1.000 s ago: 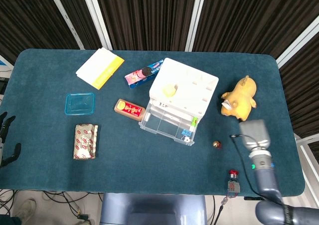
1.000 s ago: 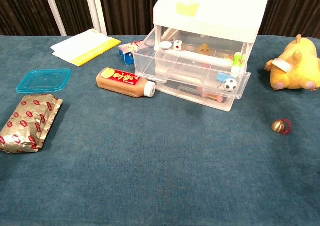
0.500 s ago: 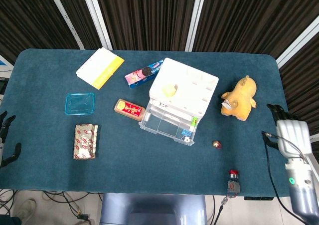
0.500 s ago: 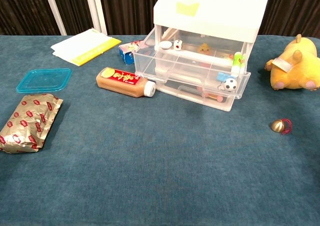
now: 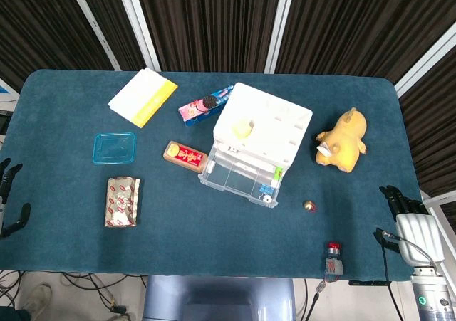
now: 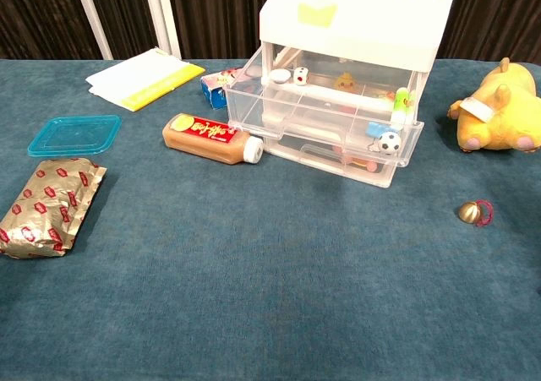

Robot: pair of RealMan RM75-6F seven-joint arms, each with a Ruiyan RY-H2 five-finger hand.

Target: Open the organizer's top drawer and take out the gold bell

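Now that the right hand (image 5: pixel 412 221) has drawn back off the tabletop (image 5: pixel 64 250) edge, fingers apart and empty like the left hand (image 5: pixel 7 196), the gold bell (image 6: pixel 473 213) lies free beside the organizer (image 6: pixel 347 77), its top drawer (image 6: pixel 325 102) pulled open, so the task looks complete.

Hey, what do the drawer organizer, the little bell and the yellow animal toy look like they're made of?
Organizer: looks like hard plastic, with an opaque white top and clear glossy drawers whose contents show through.
Gold bell: probably metal, given its shiny brassy gleam; a red loop is attached.
Yellow toy: appears to be soft plush fabric, matte and rounded, with no hard shine.
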